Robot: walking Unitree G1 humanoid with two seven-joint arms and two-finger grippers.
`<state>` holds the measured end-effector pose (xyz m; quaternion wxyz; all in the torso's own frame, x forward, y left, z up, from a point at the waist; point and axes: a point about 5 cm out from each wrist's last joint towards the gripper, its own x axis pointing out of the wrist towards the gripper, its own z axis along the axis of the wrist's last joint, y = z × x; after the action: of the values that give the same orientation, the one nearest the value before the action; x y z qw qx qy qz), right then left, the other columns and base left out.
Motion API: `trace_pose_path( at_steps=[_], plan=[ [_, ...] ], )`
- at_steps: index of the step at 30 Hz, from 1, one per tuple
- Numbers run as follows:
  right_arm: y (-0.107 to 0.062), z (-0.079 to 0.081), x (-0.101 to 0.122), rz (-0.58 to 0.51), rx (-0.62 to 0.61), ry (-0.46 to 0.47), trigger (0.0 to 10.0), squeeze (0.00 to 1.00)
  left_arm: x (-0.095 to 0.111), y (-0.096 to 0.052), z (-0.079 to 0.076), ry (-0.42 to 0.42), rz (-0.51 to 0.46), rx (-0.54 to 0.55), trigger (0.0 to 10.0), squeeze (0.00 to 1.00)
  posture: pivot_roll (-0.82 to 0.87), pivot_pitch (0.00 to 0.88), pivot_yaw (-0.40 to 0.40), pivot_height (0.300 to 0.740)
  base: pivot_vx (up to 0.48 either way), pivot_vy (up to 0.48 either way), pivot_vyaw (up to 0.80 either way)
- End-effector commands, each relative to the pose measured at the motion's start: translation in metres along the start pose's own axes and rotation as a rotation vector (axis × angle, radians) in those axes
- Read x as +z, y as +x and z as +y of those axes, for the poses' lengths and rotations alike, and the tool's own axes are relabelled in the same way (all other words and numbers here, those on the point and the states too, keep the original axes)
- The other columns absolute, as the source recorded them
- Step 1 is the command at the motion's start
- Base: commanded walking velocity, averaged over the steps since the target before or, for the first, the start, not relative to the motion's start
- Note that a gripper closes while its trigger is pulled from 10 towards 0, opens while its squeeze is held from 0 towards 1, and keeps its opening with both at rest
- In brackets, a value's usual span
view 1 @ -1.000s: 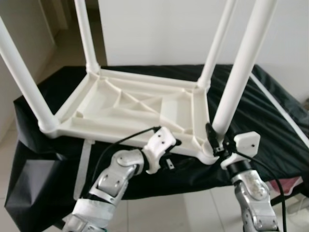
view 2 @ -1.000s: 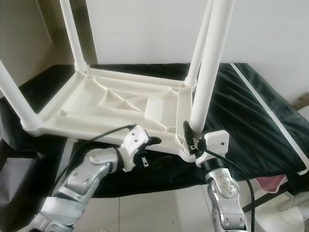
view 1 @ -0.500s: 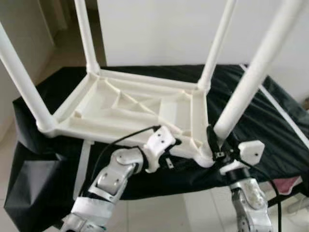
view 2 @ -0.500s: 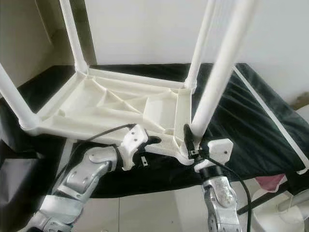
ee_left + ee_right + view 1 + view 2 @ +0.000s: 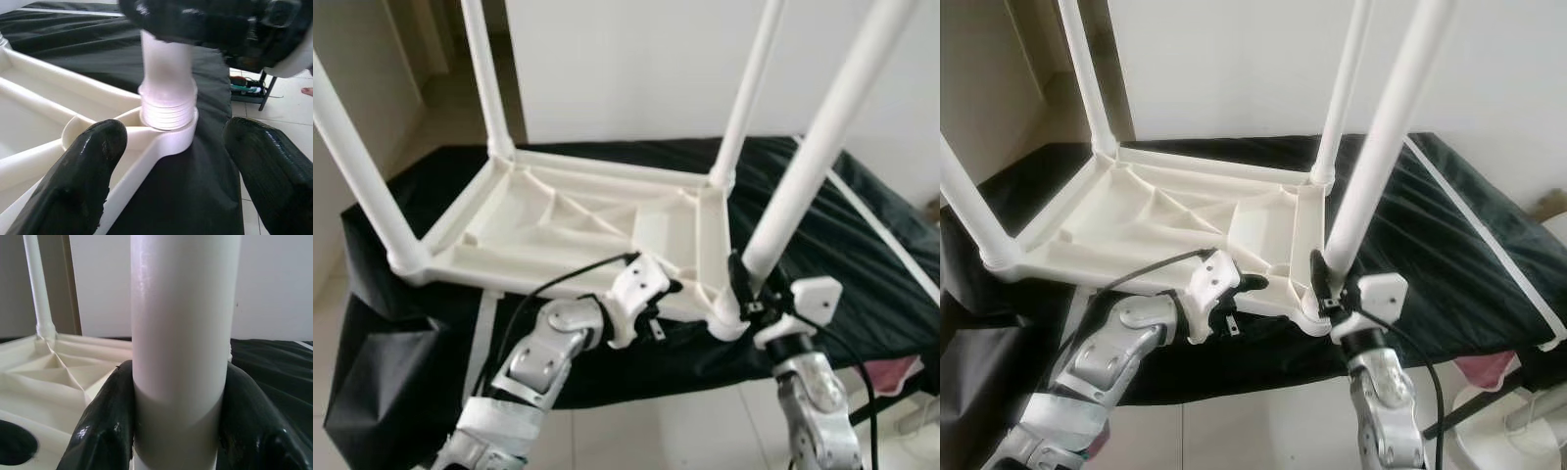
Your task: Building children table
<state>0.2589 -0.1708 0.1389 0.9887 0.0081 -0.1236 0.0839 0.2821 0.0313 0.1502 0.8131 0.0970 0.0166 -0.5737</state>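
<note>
The white plastic tabletop (image 5: pixel 578 225) lies upside down on a desk draped in black cloth (image 5: pixel 842 245), three legs already standing in their corner sockets. The step in hand looks like screwing in the fourth leg (image 5: pixel 813 166), at the tabletop's near right corner. The right tool (image 5: pixel 742 287) pinches that leg low down, just above the socket; in the right wrist view its fingers (image 5: pixel 105 431) press against both sides of the tube. The left tool (image 5: pixel 171 161) is spread, one finger resting by the tabletop's near rim beside the threaded socket (image 5: pixel 168 117), gripping nothing. Several thread ridges show above the socket and the leg leans outward, so the next move probably calls for straightening and further turning. All four leg tops are cut off, and thread engagement is hidden.
</note>
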Motion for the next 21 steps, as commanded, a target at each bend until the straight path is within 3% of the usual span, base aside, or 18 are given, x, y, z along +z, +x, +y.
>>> trace_pose_path(
  at_steps=[1,10,17,21],
  plan=[
    [-0.009,-0.005,-0.030,0.191,-0.031,0.015,10.0,0.00,0.003,0.001,-0.002,0.015,-0.006,-0.019,10.0,0.00,0.02,0.000,-0.008,0.740,0.000,0.000,0.00],
    [-0.010,-0.011,-0.034,0.222,-0.085,0.105,10.0,0.00,0.003,-0.002,-0.002,0.015,-0.005,-0.005,10.0,0.00,0.03,0.000,-0.018,0.740,0.000,0.000,0.00],
    [-0.015,-0.022,-0.040,0.267,-0.194,0.234,10.0,0.00,0.003,-0.002,-0.002,0.014,-0.006,-0.002,10.0,0.00,0.03,0.000,-0.021,0.740,0.000,0.000,0.00],
    [-0.013,-0.023,-0.037,0.255,-0.200,0.239,10.0,0.00,0.003,-0.002,-0.003,0.012,-0.005,-0.004,10.0,0.00,0.03,0.000,-0.019,0.740,0.000,0.000,0.00]
  ],
)
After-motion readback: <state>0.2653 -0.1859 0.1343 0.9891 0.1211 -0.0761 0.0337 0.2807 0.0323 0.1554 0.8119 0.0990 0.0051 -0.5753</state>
